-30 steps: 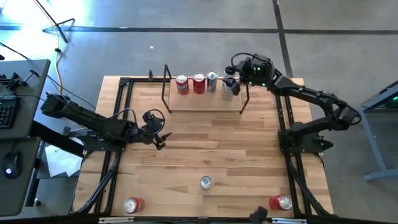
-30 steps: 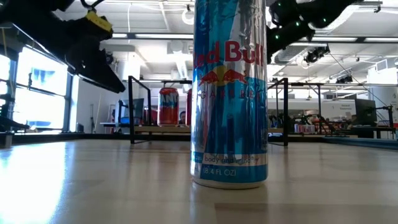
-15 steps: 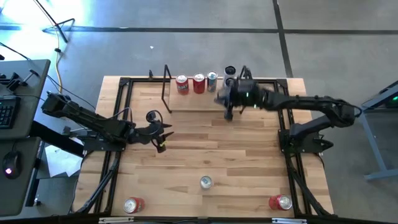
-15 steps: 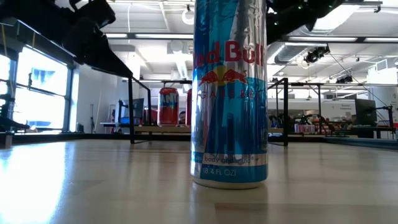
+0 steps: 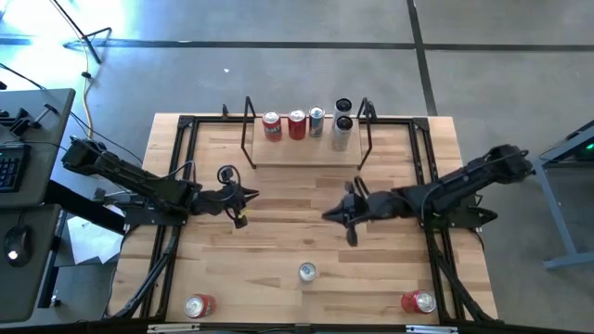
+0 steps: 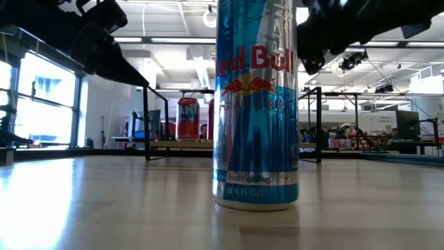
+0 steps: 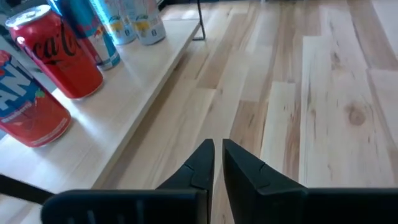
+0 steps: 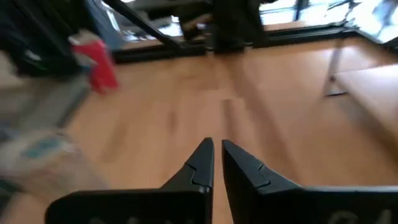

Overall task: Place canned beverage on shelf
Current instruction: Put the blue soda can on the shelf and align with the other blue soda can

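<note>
Glossy metal cans (image 5: 296,123) stand on the smooth light-wood shelf (image 5: 278,153) with matt black rod frames.

Five cans (image 5: 297,123) stand on the shelf (image 5: 278,153) at the table's (image 5: 390,269) far edge.

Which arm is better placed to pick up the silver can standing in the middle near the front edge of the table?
Probably the right. The right gripper hangs empty over mid-table, closer to the silver can than the left gripper, which sits nearer the shelf. Both show their fingers nearly shut, so either must open first.
</note>
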You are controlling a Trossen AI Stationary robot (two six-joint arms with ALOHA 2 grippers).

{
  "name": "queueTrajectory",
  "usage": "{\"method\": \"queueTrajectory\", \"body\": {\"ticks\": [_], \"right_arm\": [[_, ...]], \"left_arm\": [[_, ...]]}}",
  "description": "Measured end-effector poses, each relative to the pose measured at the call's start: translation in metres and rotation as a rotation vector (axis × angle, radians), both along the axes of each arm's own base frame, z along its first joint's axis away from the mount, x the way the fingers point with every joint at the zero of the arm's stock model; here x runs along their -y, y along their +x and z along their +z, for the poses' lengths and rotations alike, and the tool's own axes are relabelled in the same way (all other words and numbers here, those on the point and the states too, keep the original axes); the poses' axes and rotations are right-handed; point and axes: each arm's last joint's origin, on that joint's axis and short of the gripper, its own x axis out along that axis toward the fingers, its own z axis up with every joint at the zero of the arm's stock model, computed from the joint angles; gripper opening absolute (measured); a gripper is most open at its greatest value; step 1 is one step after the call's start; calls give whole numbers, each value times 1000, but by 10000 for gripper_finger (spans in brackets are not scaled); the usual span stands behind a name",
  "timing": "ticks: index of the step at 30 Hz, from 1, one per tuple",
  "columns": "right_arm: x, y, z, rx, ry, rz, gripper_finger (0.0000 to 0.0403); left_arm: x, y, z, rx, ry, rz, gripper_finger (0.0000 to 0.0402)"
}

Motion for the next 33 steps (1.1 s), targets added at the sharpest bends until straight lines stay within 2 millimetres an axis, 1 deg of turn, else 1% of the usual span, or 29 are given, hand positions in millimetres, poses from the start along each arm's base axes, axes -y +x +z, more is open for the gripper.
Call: {"method": "queueTrajectory", "body": {"ticks": [3,5,7,10,14,17,20,23,26,29,33], "right_arm": [[-11,-2,2,-4,90,42,22],[-25,-5,3,-2,65,82,30],[-40,-10,1,-7,16,111,50],[-63,-15,-2,-2,-27,104,103],[-94,-12,-5,5,-44,15,200],[-115,1,-7,5,-18,-11,268],[-138,18,-8,12,-35,-23,313],[-159,34,-3,18,-59,-30,331],[-174,45,0,4,-117,-79,334],[-181,51,2,-20,-179,-141,335],[-185,58,-2,-41,-161,-160,335]], "left_arm": [[0,0,0,4,-3,1,13],[0,0,0,5,-4,1,5],[0,0,0,4,-5,-2,1],[0,0,0,4,-5,-2,3],[0,0,0,4,-6,-2,1],[0,0,0,5,-9,-1,1],[1,0,0,4,-24,-12,1],[1,1,0,0,-40,-40,1],[2,1,0,-3,-44,-45,1],[2,1,0,-2,-49,-45,1],[2,1,-1,-5,-59,-58,1]]}}
